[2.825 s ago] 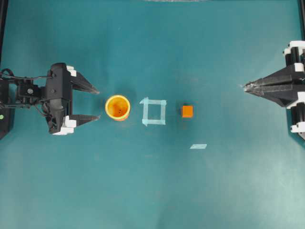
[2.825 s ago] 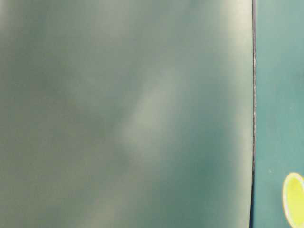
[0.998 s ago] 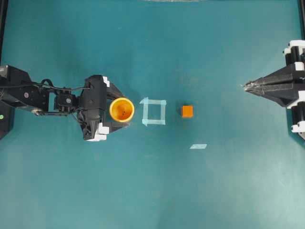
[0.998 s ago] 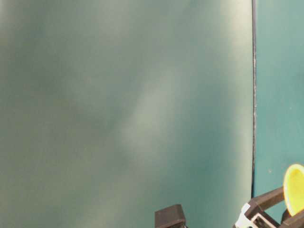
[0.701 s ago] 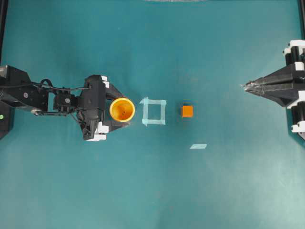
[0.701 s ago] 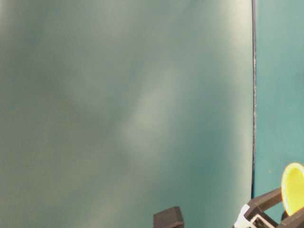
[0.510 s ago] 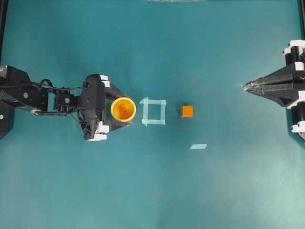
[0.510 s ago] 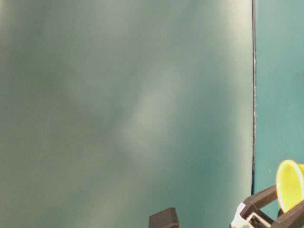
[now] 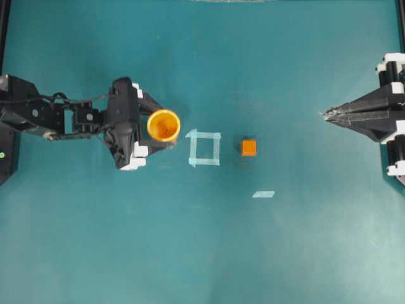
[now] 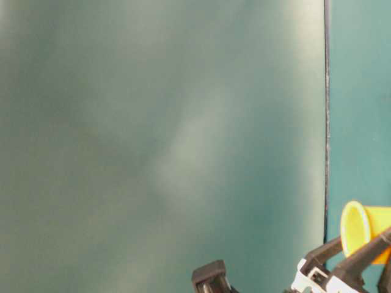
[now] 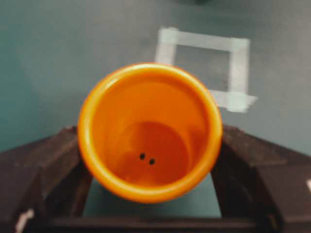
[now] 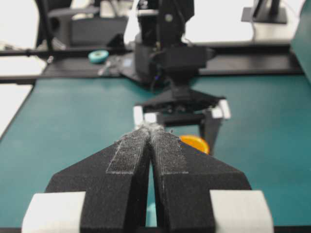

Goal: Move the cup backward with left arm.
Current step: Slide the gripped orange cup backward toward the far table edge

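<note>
Two black fingers of the left gripper clasp the cup by its sides, so the grasp should be held steady and the cup kept level while it travels away from the tape square ahead of the gripper.

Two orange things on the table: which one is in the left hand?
The round orange cup, clamped in the left hand. The small orange cube sits free beyond the pale tape square.

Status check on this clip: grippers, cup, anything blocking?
Left gripper shut on the cup, cup upright. Right gripper shut, parked, holding nothing. Tape square and orange cube off to one side, not touching.
</note>
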